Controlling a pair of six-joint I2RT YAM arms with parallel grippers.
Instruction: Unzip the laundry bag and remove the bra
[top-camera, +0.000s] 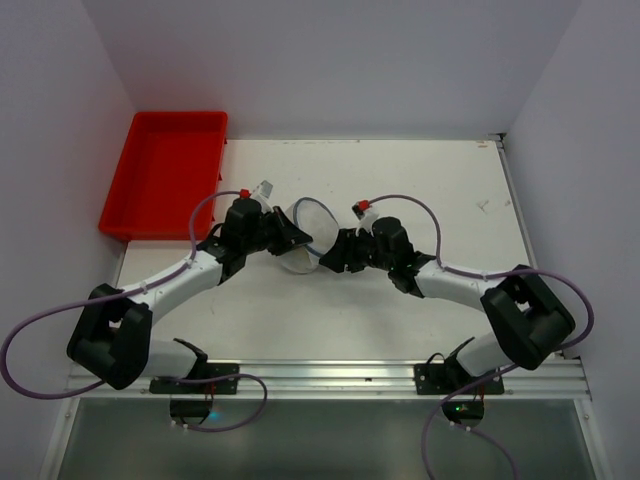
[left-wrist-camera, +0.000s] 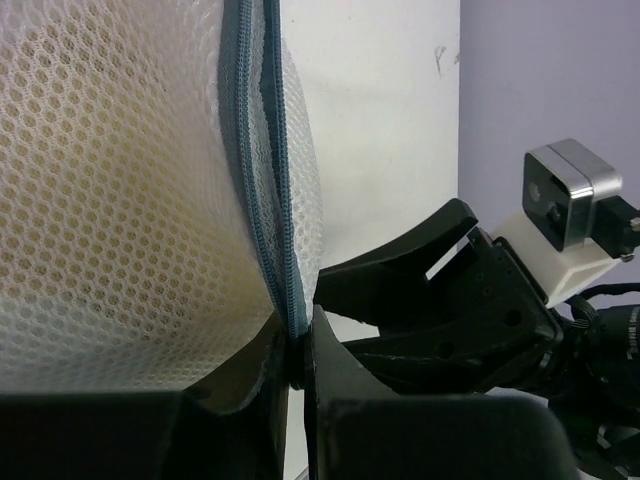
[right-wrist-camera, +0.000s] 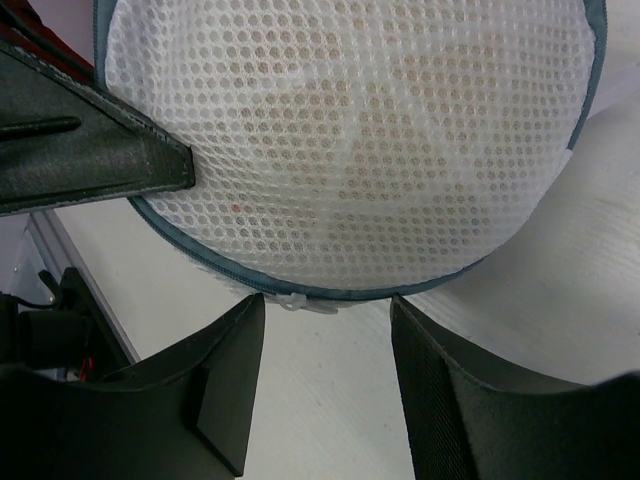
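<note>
Top view: laundry bag (top-camera: 312, 222) is seen standing on edge mid-table (top-camera: 420, 180), flanked by left gripper (top-camera: 298, 240) and right gripper (top-camera: 327, 256).

Left wrist: left jaws are clenched on the bag's rim at the zip (left-wrist-camera: 262, 150), which appears closed.

Right wrist: right jaws are spread, straddling the pale zip pull (right-wrist-camera: 300, 301) without touching it.

Step judged: the pull is being taken. Next, it must be pinched and drawn along the rim.

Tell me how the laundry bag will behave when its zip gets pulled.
Likely soft: the laundry bag mesh bulges and creases beside the zip. Probably light, being thin see-through netting, so it would drag along unless anchored; the left gripper pinches its seam. The dark rim holds a round curve, so it may spring back.
</note>
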